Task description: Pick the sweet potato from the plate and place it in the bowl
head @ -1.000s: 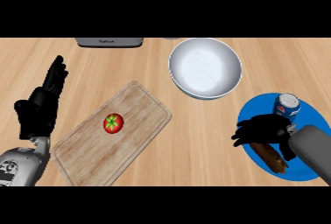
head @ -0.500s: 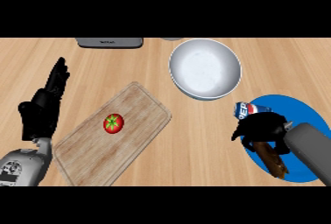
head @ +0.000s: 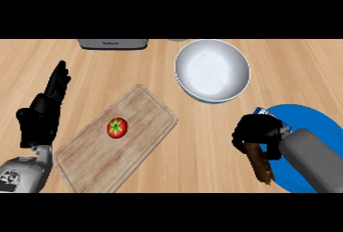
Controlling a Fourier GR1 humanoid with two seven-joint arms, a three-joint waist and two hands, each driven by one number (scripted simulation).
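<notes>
Right robot hand (head: 258,132): black, fingers curled down over the upper end of the sweet potato (head: 261,166), at the left edge of the blue plate (head: 311,118). Whether the tuber is lifted or resting on the plate cannot be told.

Sweet potato: brown, elongated, lower end showing below the hand. Judged stiff, fairly heavy and dry-skinned; unlikely to bruise, but a hold near one end may let it swing, so mid-length suits better.

Left robot hand (head: 41,115): open, fingers straight, resting at the view's left.

Wooden cutting board (head: 144,113): on the worktop (head: 100,68), bearing a tomato (head: 117,128).

Blue-and-white can (head: 268,112): just beyond the right hand, partly hidden.

White bowl (head: 212,69): well beyond the plate, nothing in it.
</notes>
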